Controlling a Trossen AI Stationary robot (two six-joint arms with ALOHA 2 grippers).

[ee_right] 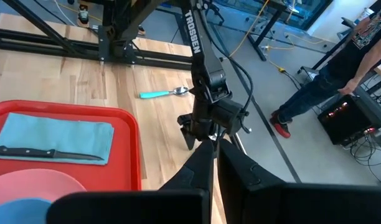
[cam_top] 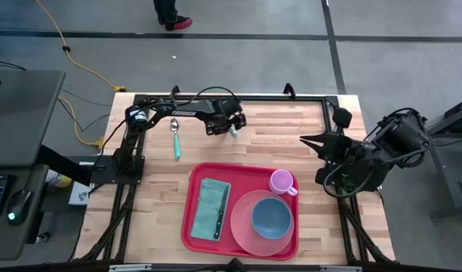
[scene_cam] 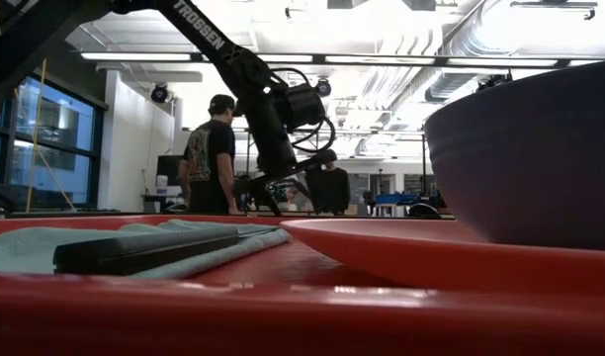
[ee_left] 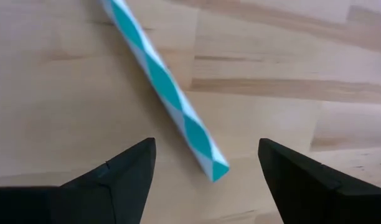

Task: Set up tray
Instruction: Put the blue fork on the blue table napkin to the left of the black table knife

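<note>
The red tray (cam_top: pixel 192 227) lies at the table's near middle. It holds a teal napkin (cam_top: pixel 208 202) with a black-handled knife (cam_top: pixel 220 217) on it, a pink plate (cam_top: pixel 246 227) with a blue bowl (cam_top: pixel 272 217), and a pink cup (cam_top: pixel 281 182). A teal-and-white striped straw (ee_left: pixel 159 78) lies flat on the wood beyond the tray. My left gripper (ee_left: pixel 206 143) hangs open above the straw's end (ee_left: pixel 218 171), one finger on either side, not touching. My right gripper (cam_top: pixel 310 141) is shut and holds nothing, raised off the table's right side.
A spoon with a teal handle (cam_top: pixel 175 137) lies on the wood left of the left gripper. Bare tabletop (cam_top: pixel 291 128) lies between the two grippers. In the low view a person (scene_cam: pixel 208 153) stands in the room beyond the table.
</note>
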